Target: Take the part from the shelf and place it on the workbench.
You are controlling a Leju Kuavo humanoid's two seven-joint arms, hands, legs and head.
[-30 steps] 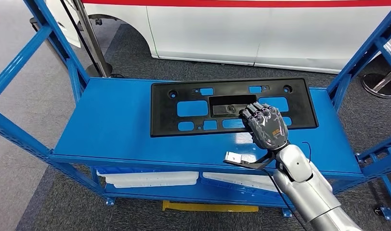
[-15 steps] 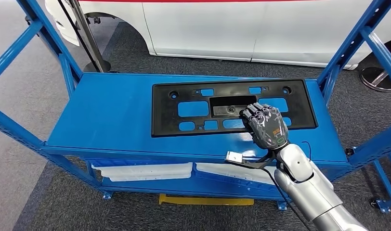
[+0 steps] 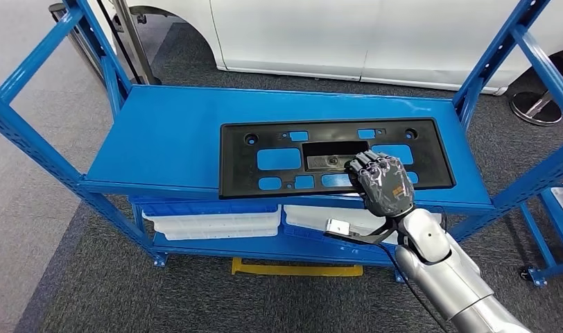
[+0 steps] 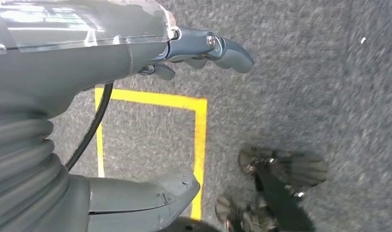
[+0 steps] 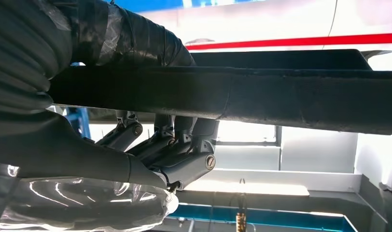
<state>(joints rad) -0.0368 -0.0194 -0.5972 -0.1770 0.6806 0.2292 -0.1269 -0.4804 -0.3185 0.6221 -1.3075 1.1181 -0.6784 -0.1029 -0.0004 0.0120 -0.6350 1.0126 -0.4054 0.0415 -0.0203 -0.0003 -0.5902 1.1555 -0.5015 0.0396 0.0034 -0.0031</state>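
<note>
The part (image 3: 334,139) is a long flat black plastic panel with several cut-outs. It is held above the blue shelf top (image 3: 168,146), and its near edge reaches past the shelf's front edge. My right hand (image 3: 384,186) grips that near edge right of the middle, its fingers curled over the panel. In the right wrist view the panel's dark edge (image 5: 281,101) runs across the picture, with the right hand's fingers (image 5: 175,154) wrapped around it. My left hand (image 4: 78,63) hangs over the grey carpet with fingers apart and holds nothing.
Blue shelf uprights stand at the left (image 3: 29,139) and the right (image 3: 497,62). White trays (image 3: 209,223) sit on the lower shelf. A white car (image 3: 348,35) is parked behind the shelf. Yellow tape (image 3: 296,268) marks the carpet under the shelf.
The shelf and the car have shifted in the picture, so the camera has moved and the shelf looks farther off. My right hand keeps its hold, and the panel now overhangs the shelf's front edge.
</note>
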